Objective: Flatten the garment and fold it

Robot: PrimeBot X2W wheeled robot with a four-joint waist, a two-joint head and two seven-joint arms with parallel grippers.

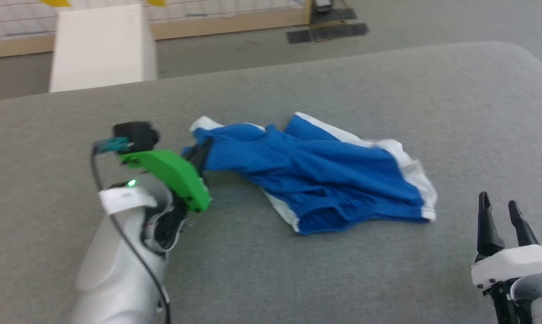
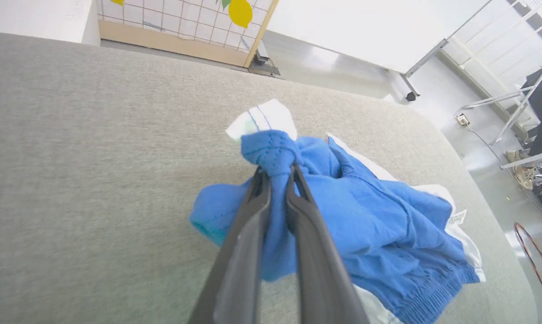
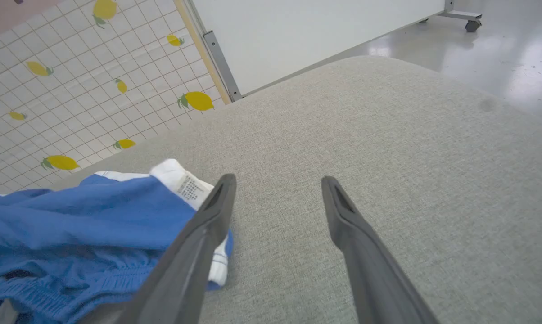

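Your left end effector point(image 2: 277, 173) is clamped on the crumpled garment point(image 1: 316, 171), right end effector point(image 3: 278, 180) apart; flattening and folding remain.

A robot lab or test studio rather than a home: beyond the right fingers point(image 3: 365, 243) stand a white wheeled partition board point(image 3: 298, 40), a wood-framed mock wall of lemon-printed white tiles point(image 3: 73, 90) and a glossy grey floor point(image 3: 500, 54).

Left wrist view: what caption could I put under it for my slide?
The left gripper pinches a bunched fold of the crumpled blue shorts on the grey padded surface.
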